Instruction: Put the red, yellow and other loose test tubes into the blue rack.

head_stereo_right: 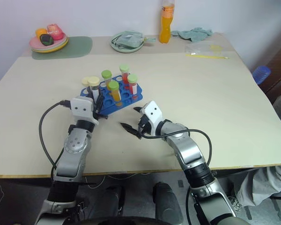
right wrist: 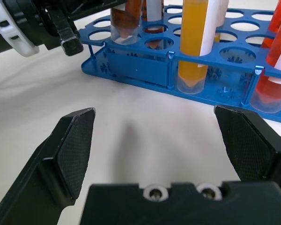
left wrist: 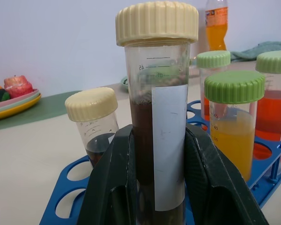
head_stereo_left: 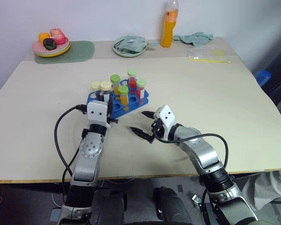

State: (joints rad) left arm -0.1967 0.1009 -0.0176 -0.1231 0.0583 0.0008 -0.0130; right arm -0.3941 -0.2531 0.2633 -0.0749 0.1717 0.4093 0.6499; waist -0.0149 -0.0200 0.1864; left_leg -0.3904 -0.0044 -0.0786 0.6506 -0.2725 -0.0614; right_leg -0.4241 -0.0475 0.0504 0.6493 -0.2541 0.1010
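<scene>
**Cream-capped tube held at the near corner of the rack**

Nearest the robot, the right gripper (head_stereo_left: pixel 142 123) is seen low over the tabletop (head_stereo_left: pixel 215 103), its jaws spread wide with nothing between them, aimed at the near long side of the blue rack (head_stereo_left: pixel 131 107). At about ten o'clock from it, the left gripper (left wrist: pixel 154 187) is closed on a cream-capped tube of dark brown liquid (left wrist: pixel 158 122), gripped on the lower body with cap and upper half standing clear. The tube is held upright at the rack's near-left corner; in the right wrist view its foot appears to be already entering a hole, though how deep cannot be told.

The tube is judged stiff, smooth plastic, light but liquid-filled, so a tilt would let it slip through the pads; a hold on the mid body, across the paper label (left wrist: pixel 168 140), is likely the surest.

Beyond, the rack stands near the middle of the tabletop, carrying a second cream-capped tube (left wrist: pixel 92 119), an orange-yellow tube with a green cap (left wrist: pixel 232 122) and red-filled tubes (head_stereo_left: pixel 140 90). The rack is probably light and may slide if a tube is pressed in off-centre.

At twelve o'clock, far off, an orange drink bottle (head_stereo_left: pixel 168 26) stands.
</scene>
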